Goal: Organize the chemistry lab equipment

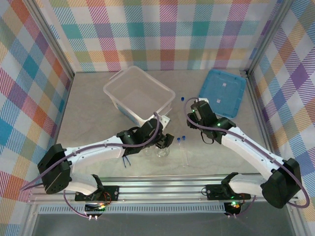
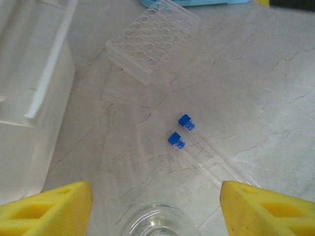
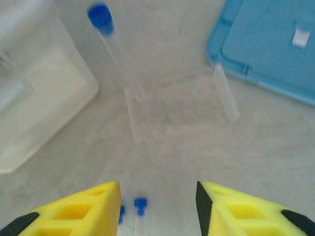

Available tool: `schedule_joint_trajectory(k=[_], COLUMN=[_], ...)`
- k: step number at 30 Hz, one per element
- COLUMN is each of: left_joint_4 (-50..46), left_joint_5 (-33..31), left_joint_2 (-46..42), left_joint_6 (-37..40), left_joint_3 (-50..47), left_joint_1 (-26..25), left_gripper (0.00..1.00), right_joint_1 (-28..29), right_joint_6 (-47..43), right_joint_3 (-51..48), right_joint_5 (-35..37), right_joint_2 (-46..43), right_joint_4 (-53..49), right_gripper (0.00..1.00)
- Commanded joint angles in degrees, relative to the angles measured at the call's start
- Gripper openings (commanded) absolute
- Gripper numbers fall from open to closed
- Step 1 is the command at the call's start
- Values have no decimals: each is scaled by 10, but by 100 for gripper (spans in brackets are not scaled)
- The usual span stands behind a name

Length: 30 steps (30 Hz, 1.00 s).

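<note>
Nearest the arms, the left hand point(image 2: 156, 196) hangs spread wide over the glass flask point(image 2: 156, 222), its fingers either side of the rim and touching nothing. For a sound grip it should come lower, centre on the neck and close gently, since the glass looks slick. Just beyond, two blue-capped tubes point(image 2: 177, 141) lie side by side on the desk point(image 2: 256, 88). The right hand point(image 3: 157, 189) hangs close by, parted and empty; it should pinch one tube near its cap, not both. Farther off is the clear rack point(image 3: 182, 110), where one tube point(image 3: 110, 42) appears to stand. The plastic box point(image 1: 117, 78) and blue lid point(image 1: 222, 92) lie beyond.
</note>
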Motion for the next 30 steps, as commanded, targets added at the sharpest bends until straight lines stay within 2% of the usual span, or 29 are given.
schedule_joint_trajectory(k=[1, 10, 17, 30], left_joint_4=[14, -3, -1, -3], left_joint_5=[-6, -23, -30, -36], left_joint_2=[9, 8, 6, 0], left_joint_6=[-6, -18, -24, -21], left_joint_3=[24, 15, 5, -9], left_joint_1=[-11, -16, -16, -16], left_gripper=[69, 69, 69, 69], right_joint_1=[13, 32, 58, 59], right_joint_6=[25, 53, 66, 65], right_joint_3=[-17, -83, -67, -43], right_joint_5=[-28, -65, -63, -68], right_joint_2=[-13, 4, 87, 174], right_joint_4=[-49, -52, -27, 6], right_gripper=[47, 45, 35, 34])
